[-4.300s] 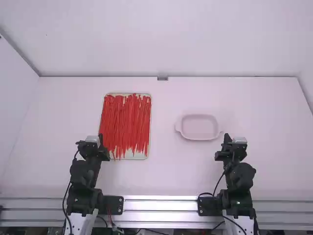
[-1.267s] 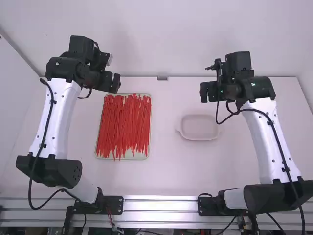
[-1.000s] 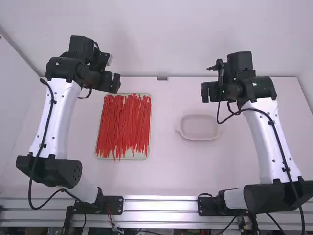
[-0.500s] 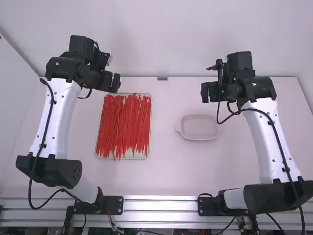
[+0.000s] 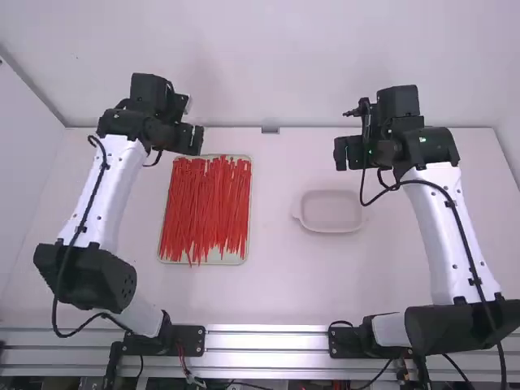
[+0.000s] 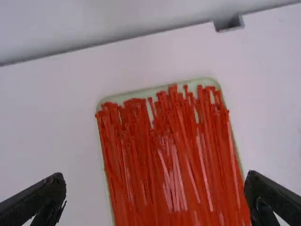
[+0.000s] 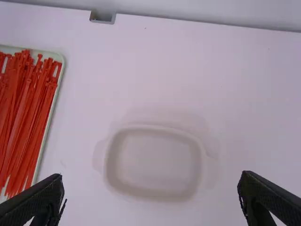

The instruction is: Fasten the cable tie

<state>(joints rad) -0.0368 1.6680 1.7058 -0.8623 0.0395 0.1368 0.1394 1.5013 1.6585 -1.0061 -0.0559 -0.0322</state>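
Several red cable ties (image 5: 207, 207) (image 6: 171, 155) (image 7: 23, 113) lie heaped lengthwise on a pale green tray (image 5: 246, 195) (image 6: 106, 100) left of the table's middle. My left gripper (image 5: 183, 138) (image 6: 155, 207) hangs high above the tray's far end, open and holding nothing. My right gripper (image 5: 349, 152) (image 7: 150, 207) hangs high above the far side of a white dish (image 5: 329, 211) (image 7: 157, 162), open too, with nothing between its fingers.
The white dish right of the tray holds nothing. A small grey bracket (image 5: 270, 128) (image 6: 228, 23) (image 7: 102, 17) sits where the table meets the back wall. White walls close in the table at the left and back.
Both arms rose from folded rest at the table's near edge to high above it. In the last half second the left gripper shifted a little right, toward the tray; the right arm stayed still.
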